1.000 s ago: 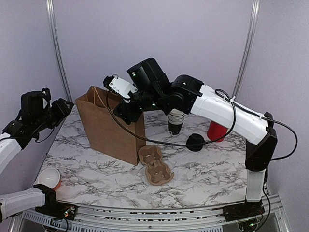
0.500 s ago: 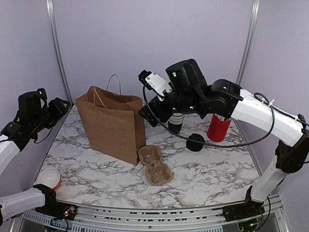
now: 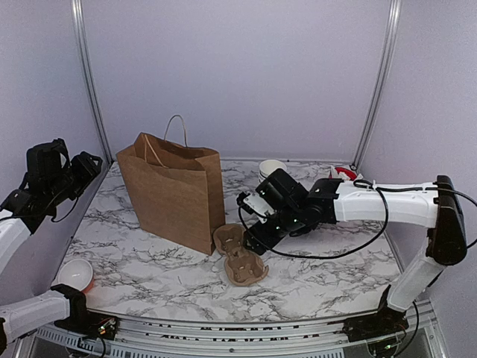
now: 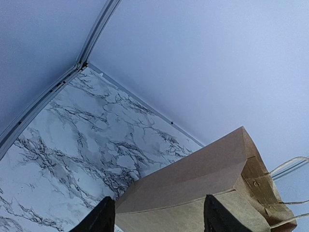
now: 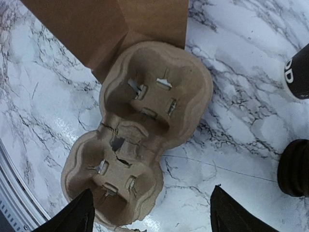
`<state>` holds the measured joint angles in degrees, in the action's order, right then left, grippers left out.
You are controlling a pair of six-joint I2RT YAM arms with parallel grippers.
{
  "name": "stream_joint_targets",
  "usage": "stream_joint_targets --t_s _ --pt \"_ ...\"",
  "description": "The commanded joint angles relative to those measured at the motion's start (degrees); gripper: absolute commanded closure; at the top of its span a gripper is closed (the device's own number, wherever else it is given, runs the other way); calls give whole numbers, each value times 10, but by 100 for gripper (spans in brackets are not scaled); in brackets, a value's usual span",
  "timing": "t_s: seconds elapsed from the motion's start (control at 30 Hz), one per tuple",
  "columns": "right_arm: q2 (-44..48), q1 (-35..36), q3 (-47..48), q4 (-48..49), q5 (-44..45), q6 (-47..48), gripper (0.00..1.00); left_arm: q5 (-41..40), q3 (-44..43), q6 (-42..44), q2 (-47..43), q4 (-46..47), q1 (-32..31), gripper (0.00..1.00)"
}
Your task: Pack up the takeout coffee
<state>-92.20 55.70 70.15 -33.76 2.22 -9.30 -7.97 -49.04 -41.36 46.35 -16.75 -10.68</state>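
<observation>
**Right end effector [image 5: 152, 212] open above the carrier, coffee not yet packed**

Its jaws stand wide apart with nothing between them, low over the two-well pulp carrier [image 5: 140, 135]. The carrier lies empty on the marble worktop [image 3: 149, 283], right beside the foot of the brown paper bag [image 3: 175, 190]. Just past the carrier, at the edge of the right wrist view, a black lid [image 5: 295, 166] sits on the worktop, apart from carrier and bag; the top view hides it behind the right arm. This looks like the start of a pick on either carrier or coffee. The next move calls for centring the jaws and closing gently, since pulp and paper both crush. Off to the left, the left end effector [image 4: 159, 220] hangs open and empty, facing the bag. By the back wall are a stack of lidless cups [image 3: 272, 165] and a red cup [image 3: 344, 174]
</observation>
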Motion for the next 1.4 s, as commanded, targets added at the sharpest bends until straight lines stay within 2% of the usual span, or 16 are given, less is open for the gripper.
stream_joint_targets --t_s 0.0,0.23,0.3,0.43,0.57,0.73,0.87,1.03,1.23,1.37 --pt "-25 -4 -28 43 -53 -38 23 13 -4 3 -3 -2 13 37" --pt "-64 -16 -50 63 -63 -51 32 36 -34 19 23 -9 22 34" --pt "-73 -16 -50 67 -67 -53 36 48 -57 26 36 -24 22 31" --pt "-90 -16 -53 80 -86 -56 45 56 -89 4 47 -57 20 31" --pt "-103 -16 -55 91 -105 -58 62 48 -120 -26 48 -108 8 32" --pt "-98 -16 -62 94 -93 -58 85 3 -158 -62 72 -157 -48 33" --pt "-79 -15 -76 101 -85 -57 99 -23 -185 -101 115 -187 -91 33" --pt "-32 -16 -99 108 -64 -53 100 -62 -274 -134 186 -253 -129 34" --pt "28 -16 -129 107 -51 -52 100 -85 -357 -153 241 -329 -132 34" --pt "77 -16 -141 96 -37 -50 100 -75 -381 -158 265 -356 -132 36"
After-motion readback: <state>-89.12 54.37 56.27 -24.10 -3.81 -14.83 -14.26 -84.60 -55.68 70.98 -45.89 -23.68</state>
